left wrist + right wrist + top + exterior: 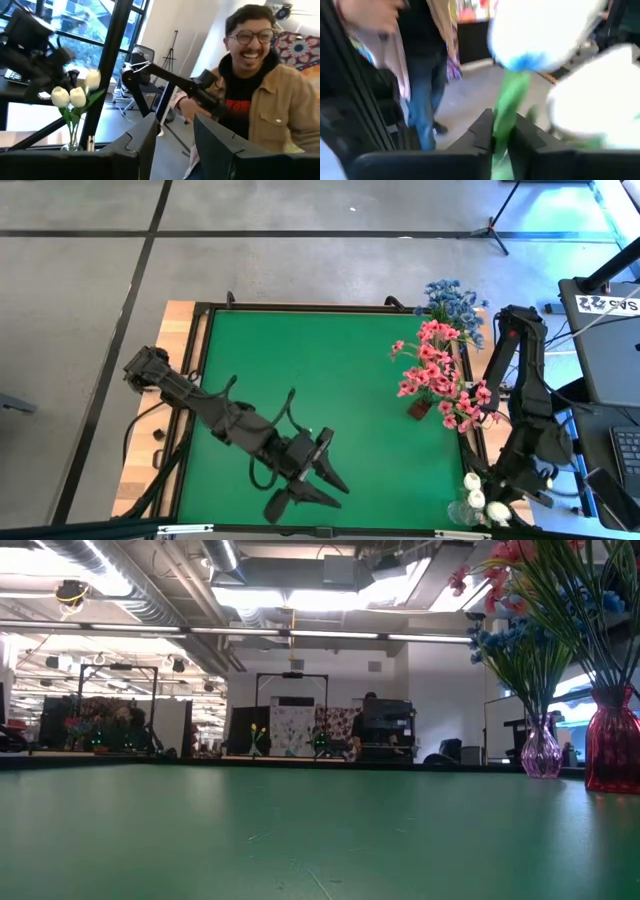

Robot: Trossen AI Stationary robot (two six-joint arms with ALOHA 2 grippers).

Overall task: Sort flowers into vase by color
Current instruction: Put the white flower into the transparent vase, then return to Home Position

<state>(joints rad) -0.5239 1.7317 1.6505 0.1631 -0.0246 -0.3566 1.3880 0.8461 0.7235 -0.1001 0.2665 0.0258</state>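
Green matting point(330, 390) covers the table. At its near right corner, white tulip buds point(476, 498) stand together, seemingly in a clear vase; one green stem point(506, 117) runs between the right gripper point(502, 135) fingers, which pinch it narrowly, bloom just beyond the tips. Pink sprays point(436, 378) fill a red vase point(612, 752), blue sprays point(452, 300) a purple one point(541, 752). Holding nothing, the left gripper point(312, 480) hovers half-spread over the near edge.
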